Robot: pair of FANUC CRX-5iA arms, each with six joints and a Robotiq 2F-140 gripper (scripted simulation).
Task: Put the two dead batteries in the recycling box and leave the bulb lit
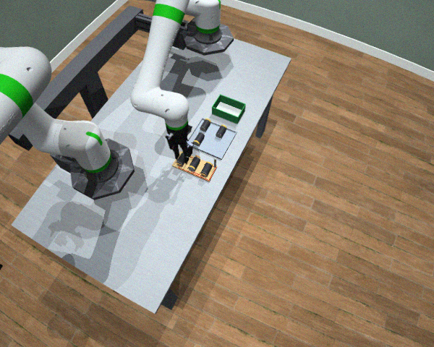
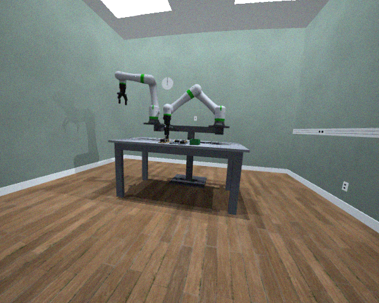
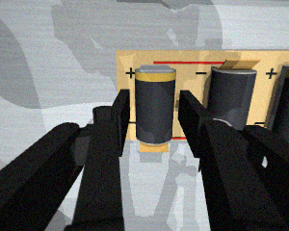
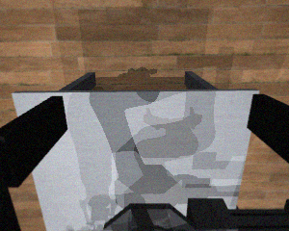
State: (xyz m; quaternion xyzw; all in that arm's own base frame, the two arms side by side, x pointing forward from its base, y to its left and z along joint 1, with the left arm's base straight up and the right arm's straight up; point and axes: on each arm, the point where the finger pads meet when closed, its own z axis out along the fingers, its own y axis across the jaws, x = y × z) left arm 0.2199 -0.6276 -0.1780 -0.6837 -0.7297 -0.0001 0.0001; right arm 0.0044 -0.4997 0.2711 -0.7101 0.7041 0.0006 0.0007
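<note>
Where the pale table (image 1: 134, 238) (image 2: 183, 145) stands on wood planks between green walls (image 2: 209, 65), my left gripper (image 1: 182, 158) (image 2: 166, 139) (image 3: 154, 104) straddles a battery (image 1: 181, 160) (image 3: 155, 108) on the holder board (image 1: 175, 165) (image 3: 122, 63), fingers parted around it without pinching; my right gripper (image 2: 122, 103) (image 4: 157, 112) is spread wide.

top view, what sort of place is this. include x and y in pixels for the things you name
Probably a robotics lab or test room: two white arms with green bands (image 1: 152, 56) (image 2: 206, 98) over a grey table (image 1: 134, 261) (image 2: 183, 146), a wood-plank floor (image 1: 341, 224) (image 2: 183, 254), plain green walls (image 1: 377, 40) (image 2: 215, 65)
</note>
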